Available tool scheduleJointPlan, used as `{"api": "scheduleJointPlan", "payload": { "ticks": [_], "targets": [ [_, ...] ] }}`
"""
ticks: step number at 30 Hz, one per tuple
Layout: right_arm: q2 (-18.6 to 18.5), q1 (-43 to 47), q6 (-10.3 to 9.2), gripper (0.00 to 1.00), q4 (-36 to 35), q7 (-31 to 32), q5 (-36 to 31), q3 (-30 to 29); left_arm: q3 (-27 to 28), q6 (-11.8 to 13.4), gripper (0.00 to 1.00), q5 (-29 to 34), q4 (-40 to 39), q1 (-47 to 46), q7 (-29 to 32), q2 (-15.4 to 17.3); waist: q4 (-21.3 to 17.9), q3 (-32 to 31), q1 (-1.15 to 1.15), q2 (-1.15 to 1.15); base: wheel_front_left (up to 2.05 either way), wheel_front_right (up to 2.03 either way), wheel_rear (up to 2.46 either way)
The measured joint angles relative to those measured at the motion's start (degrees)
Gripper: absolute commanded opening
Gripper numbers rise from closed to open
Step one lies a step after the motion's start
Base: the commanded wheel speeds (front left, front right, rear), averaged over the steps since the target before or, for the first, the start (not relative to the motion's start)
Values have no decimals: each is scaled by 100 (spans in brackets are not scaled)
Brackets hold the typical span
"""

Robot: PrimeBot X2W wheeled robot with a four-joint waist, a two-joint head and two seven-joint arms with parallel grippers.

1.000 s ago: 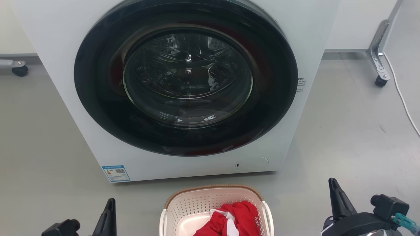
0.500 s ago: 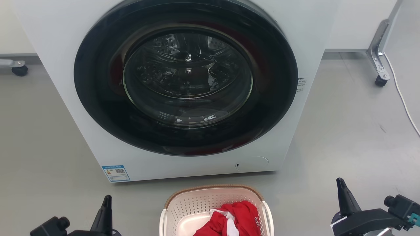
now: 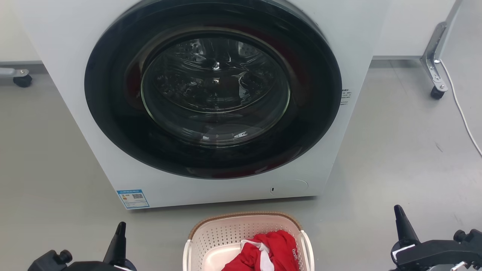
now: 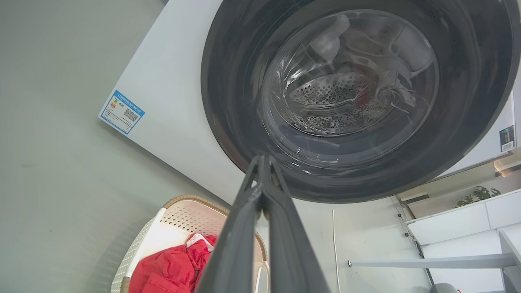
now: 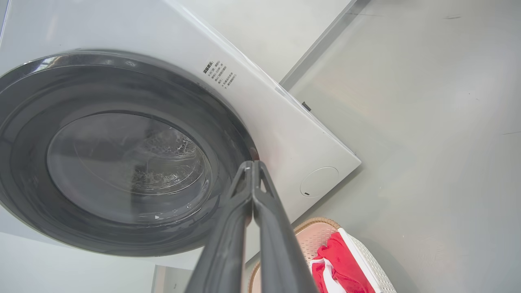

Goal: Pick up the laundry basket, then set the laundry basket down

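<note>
The laundry basket (image 3: 218,235), cream-white and perforated with a brown woven rim, stands on the floor at the bottom centre of the head view, holding a red and white garment (image 3: 273,248). It also appears in the left wrist view (image 4: 179,215) and the right wrist view (image 5: 366,248). My left gripper (image 3: 119,229) is at the lower left, well to the basket's left, fingers pressed together and empty (image 4: 262,160). My right gripper (image 3: 399,212) is at the lower right, well apart from the basket, also shut and empty (image 5: 251,165).
A white front-loading washing machine (image 3: 150,188) with its dark round door (image 3: 214,90) closed stands just behind the basket. A castered metal frame leg (image 3: 433,64) and a white cable (image 3: 461,109) lie at the far right. Grey floor spreads on both sides.
My right gripper has drifted right and slightly down toward the frame's corner. My left gripper has shifted left and a little higher in the head view. The basket has stayed where it was.
</note>
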Motion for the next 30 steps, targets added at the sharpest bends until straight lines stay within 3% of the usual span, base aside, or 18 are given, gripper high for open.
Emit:
{"api": "scheduleJointPlan", "payload": {
  "ticks": [30],
  "targets": [
    [245,-117,453,0,288,454,2385,-794,520,-442,0,-2205,441,-369,396,-200,-3,11,-1,0,0,0,0]
  ]
}}
